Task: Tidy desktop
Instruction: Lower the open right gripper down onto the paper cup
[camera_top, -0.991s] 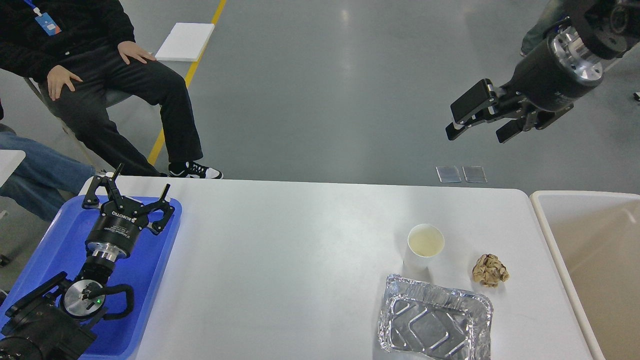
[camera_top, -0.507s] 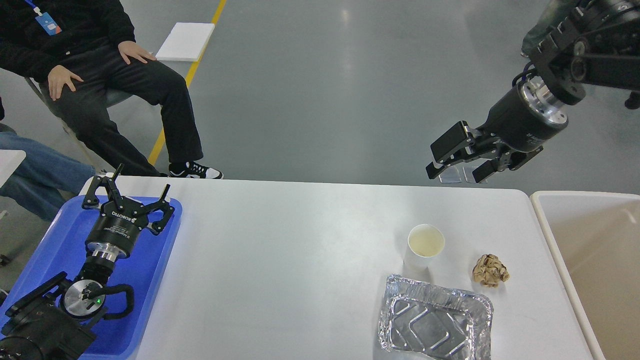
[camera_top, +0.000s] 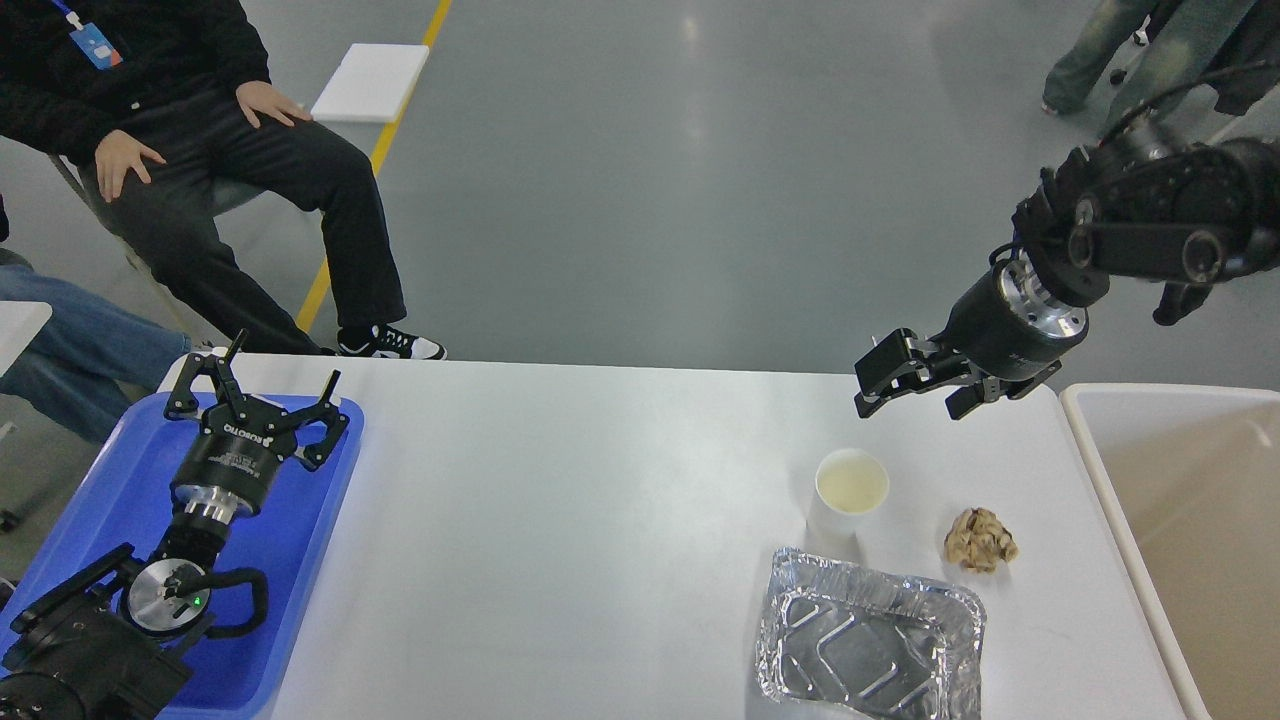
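The white desktop (camera_top: 560, 520) fills the lower half of the head view. On its right part stand a white paper cup (camera_top: 848, 492), a crumpled brown paper ball (camera_top: 980, 540) and an empty foil tray (camera_top: 868, 638). My right gripper (camera_top: 905, 392) is open and empty, hovering over the table's far edge above and behind the cup. My left gripper (camera_top: 262, 385) is open and empty, held over the blue tray (camera_top: 300, 560) at the left.
A beige bin with a white rim (camera_top: 1180, 520) stands against the table's right end. A seated person (camera_top: 210, 150) and another's legs are beyond the far left corner. More legs show at the top right.
My right arm has come down and toward the table, from high over the floor to well above the table's far edge near the cup. The left arm has not moved.
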